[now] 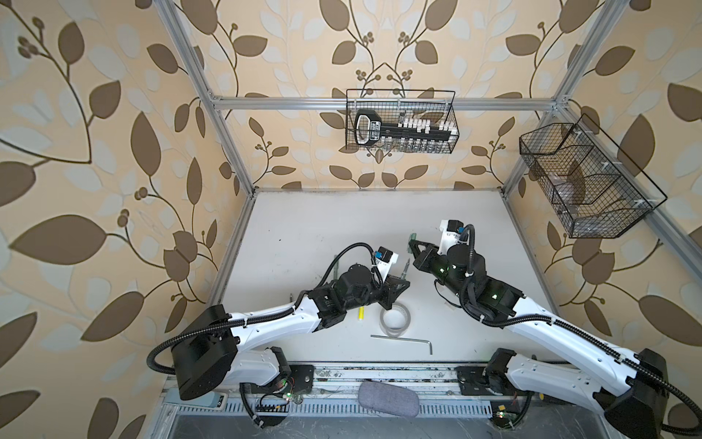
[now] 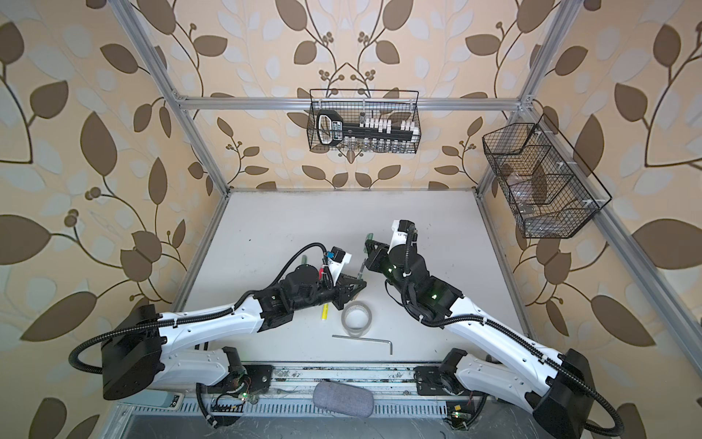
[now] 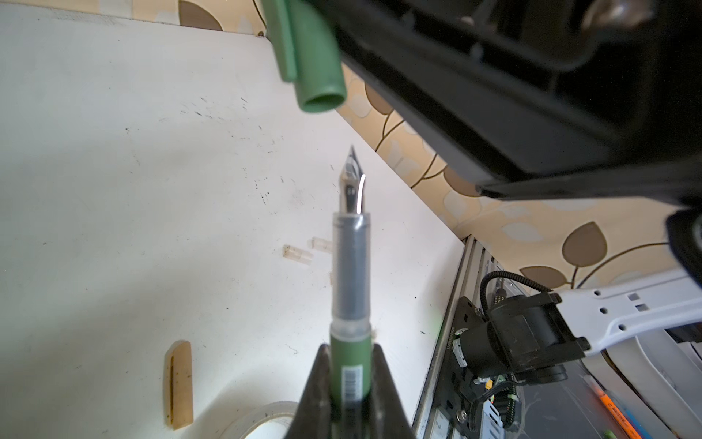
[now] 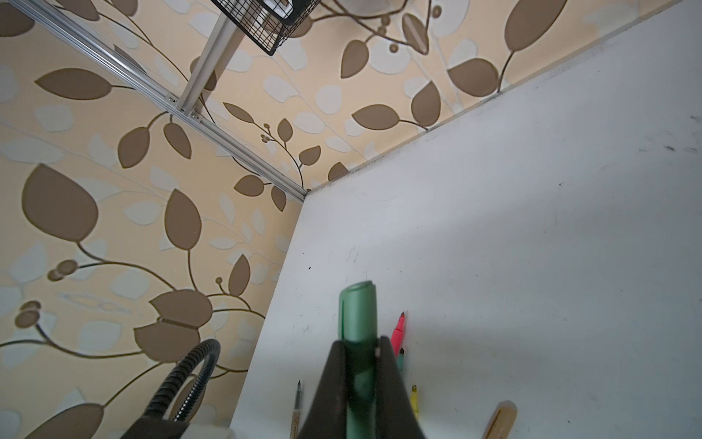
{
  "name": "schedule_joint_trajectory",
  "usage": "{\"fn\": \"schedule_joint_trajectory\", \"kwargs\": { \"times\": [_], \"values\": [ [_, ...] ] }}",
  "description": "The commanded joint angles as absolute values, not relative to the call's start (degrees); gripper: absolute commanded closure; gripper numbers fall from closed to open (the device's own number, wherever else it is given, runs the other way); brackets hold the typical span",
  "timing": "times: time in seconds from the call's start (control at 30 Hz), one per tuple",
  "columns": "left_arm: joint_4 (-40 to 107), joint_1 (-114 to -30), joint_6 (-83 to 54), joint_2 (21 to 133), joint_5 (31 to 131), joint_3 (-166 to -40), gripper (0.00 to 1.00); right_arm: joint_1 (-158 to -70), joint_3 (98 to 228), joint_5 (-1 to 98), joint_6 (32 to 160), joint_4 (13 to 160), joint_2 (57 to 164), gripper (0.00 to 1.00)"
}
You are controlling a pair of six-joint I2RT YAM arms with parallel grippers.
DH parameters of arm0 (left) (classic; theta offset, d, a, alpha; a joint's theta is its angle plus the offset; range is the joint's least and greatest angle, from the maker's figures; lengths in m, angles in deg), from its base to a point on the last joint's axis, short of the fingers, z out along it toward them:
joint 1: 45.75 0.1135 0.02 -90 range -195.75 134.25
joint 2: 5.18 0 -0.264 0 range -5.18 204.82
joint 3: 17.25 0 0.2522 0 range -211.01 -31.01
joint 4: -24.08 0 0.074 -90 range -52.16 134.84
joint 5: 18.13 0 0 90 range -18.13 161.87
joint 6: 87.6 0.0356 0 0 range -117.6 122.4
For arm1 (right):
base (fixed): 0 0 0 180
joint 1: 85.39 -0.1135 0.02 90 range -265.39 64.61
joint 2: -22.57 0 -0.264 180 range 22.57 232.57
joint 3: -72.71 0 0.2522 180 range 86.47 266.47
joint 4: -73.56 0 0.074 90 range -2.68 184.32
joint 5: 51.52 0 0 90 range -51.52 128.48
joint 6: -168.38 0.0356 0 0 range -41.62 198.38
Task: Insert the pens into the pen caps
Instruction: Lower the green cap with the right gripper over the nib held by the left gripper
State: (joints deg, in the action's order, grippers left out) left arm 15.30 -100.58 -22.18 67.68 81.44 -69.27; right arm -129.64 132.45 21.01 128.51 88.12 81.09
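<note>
Over the middle of the desk [image 1: 304, 228], the left gripper [image 3: 349, 365] is clamped tight on the barrel of the green pen [image 3: 350, 273]. Its bare metal nib sticks out well past the jaws toward the back edge. The right gripper [image 4: 361, 349] is closed just as firmly round the green cap [image 4: 357, 311], with much of the sleeve standing out beyond the jaws. In the left wrist view the cap's open mouth faces the nib, near it but not touching, and a little off the pen's line. A tan cap [image 3: 178, 384] and two clear caps [image 3: 298, 254] lie flat on the desk. In both top views a yellow marker [image 1: 361, 314] lies just beside the tape roll [image 1: 395, 317], toward the front edge.
</note>
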Motion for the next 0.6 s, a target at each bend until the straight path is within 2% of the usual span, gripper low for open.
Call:
{"fn": "schedule_joint_trajectory", "kwargs": {
  "times": [0.0, 0.57],
  "values": [
    [13.1, -101.0, -21.3, 66.0, 80.3, -69.1, 1.0, -130.4, 133.0, 21.3, 129.1, 87.8, 80.3, 1.0],
    [13.7, -101.0, -21.9, 64.0, 77.8, -68.0, 1.0, -132.4, 131.4, 20.4, 129.0, 87.8, 79.8, 1.0]
  ]
}}
